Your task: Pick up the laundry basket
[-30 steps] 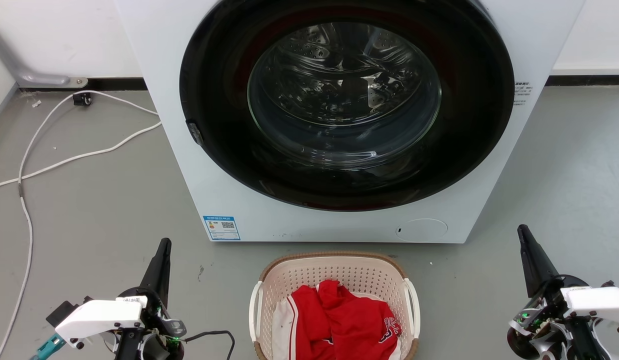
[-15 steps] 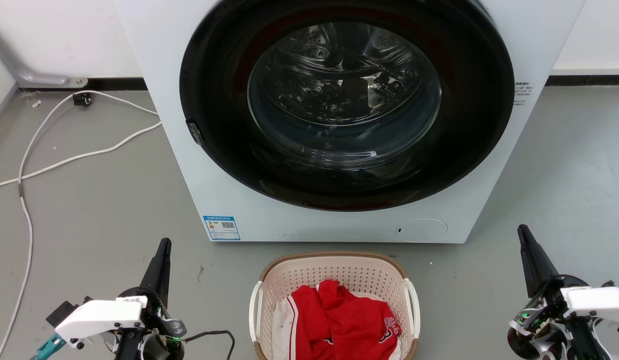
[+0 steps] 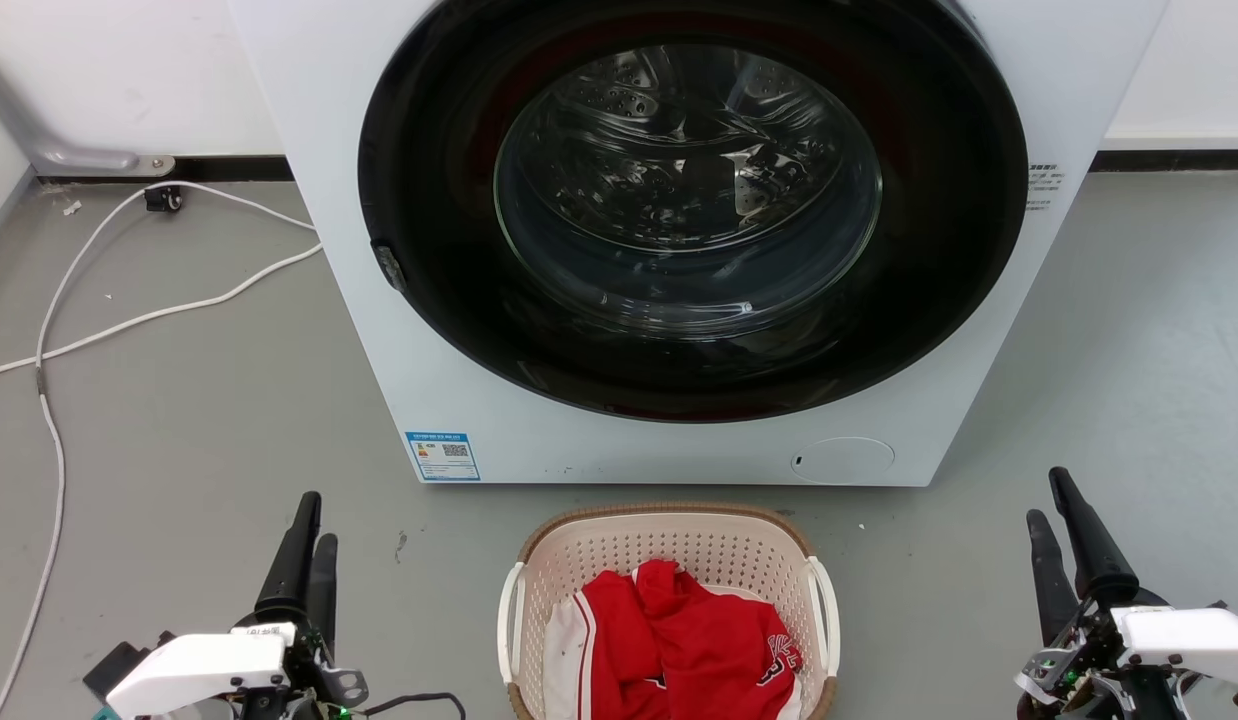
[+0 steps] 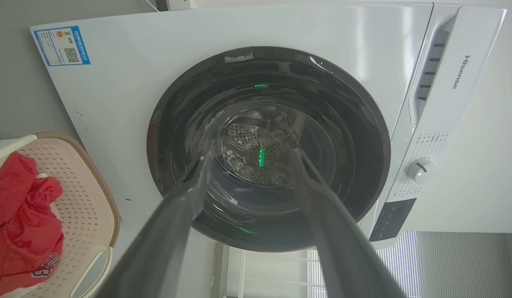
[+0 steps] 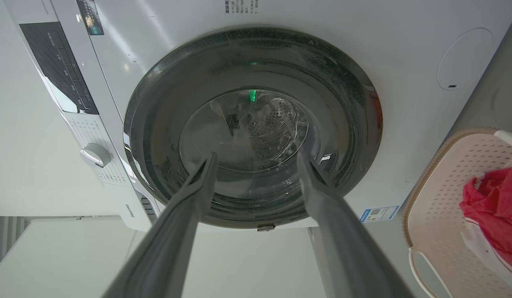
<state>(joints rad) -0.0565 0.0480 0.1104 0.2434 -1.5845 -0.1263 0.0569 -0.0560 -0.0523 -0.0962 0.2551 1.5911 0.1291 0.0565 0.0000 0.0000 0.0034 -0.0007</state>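
Cream plastic laundry basket (image 3: 679,555) sat on the floor just before the washer (image 3: 399,330), between both arms.
Its white side handles faced outward, one toward the left gripper (image 3: 317,520) and one toward the right gripper (image 3: 1047,495). Each gripper stood apart from the basket, the left perhaps slightly nearer. The head view's bottom edge cut off the near end, so I could not settle the long axis. The wrist views made plain that both pairs of jaws were spread and empty, aimed at the washer door with the basket off to one side. The head view gave both handles together, suggesting each arm must swing inward.
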